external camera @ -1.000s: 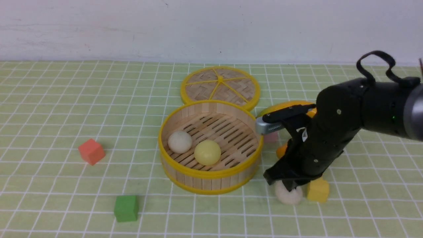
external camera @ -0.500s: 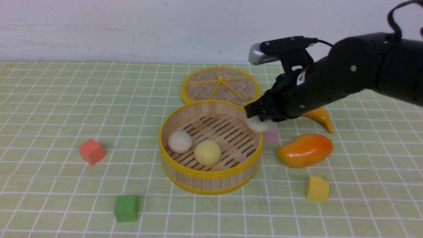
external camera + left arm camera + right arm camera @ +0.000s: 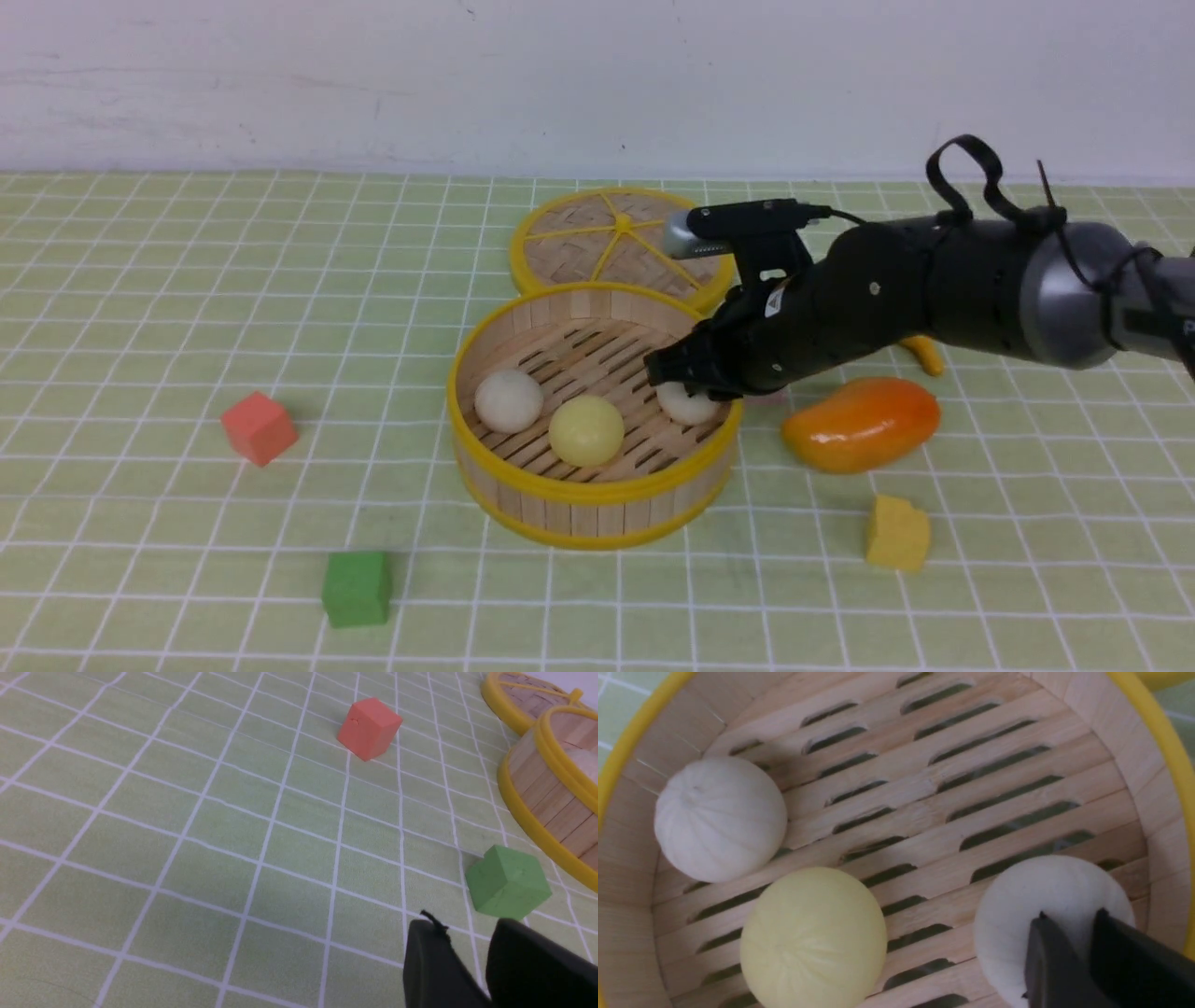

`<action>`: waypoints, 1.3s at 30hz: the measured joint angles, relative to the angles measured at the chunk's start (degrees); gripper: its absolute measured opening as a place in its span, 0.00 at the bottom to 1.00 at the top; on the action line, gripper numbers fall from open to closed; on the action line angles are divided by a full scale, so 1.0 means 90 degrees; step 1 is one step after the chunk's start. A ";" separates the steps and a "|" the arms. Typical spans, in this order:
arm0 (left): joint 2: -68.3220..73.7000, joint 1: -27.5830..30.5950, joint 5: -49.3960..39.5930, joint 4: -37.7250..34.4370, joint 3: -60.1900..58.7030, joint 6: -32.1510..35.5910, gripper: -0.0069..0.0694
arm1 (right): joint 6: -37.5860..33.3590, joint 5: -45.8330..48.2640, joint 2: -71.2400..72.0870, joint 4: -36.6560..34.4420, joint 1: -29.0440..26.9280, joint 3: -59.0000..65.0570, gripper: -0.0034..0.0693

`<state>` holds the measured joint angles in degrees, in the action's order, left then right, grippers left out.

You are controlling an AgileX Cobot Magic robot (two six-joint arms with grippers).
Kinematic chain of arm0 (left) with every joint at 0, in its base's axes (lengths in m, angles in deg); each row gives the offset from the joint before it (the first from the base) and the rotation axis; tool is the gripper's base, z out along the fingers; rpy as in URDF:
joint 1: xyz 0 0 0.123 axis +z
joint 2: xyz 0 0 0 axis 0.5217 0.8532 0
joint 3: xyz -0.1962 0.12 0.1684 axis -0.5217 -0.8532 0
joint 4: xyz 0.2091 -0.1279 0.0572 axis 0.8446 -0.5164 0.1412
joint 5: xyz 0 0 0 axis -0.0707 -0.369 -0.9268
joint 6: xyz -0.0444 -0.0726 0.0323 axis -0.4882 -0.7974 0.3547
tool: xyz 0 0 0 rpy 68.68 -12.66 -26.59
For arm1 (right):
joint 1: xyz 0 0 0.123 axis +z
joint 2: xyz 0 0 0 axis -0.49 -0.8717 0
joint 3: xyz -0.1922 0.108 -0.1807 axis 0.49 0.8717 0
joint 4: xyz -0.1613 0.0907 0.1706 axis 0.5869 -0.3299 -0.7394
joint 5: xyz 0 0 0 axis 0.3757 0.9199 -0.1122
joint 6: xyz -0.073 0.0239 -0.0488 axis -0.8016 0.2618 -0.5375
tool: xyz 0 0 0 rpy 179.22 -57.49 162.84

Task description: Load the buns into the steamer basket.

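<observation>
Jaws of my right gripper (image 3: 674, 371) sit over the third bun (image 3: 688, 405); grip unclear. Bun looks light, smooth, rolls; I'd pinch its middle

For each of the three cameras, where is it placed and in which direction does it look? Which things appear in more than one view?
Front view: between the arms, facing forward over the steamer basket; the right arm reaches in from the right, the right gripper above a white bun.
Left wrist view: looks down on the red cube and green cube; the left gripper shows at the edge.
Right wrist view: looks straight into the basket; the gripper's dark fingers show.
Shared: basket in all three; buns in front and right wrist.
</observation>
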<state>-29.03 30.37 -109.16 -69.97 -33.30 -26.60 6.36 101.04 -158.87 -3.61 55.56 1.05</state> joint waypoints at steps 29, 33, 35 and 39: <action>0.0000 0.0000 0.0000 0.0000 0.0000 0.0000 0.35 | 0.0794 0.2230 0.4536 0.0529 0.0000 0.2576 0.25; 0.0000 0.0000 0.0000 0.0000 0.0000 0.0000 0.35 | 0.0802 0.2037 0.5597 0.0529 0.0000 0.3692 0.08; 0.0000 0.0000 0.0000 0.0000 0.0000 0.0000 0.35 | 0.0811 0.1955 0.6164 0.0529 0.0000 0.4180 0.02; 0.0000 0.0000 0.0000 0.0000 0.0000 0.0000 0.36 | 0.0822 0.1988 0.7079 0.0494 0.0000 0.4778 0.02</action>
<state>-29.03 30.37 -109.16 -69.97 -33.30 -26.60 13.76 118.94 -95.16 0.83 55.56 44.05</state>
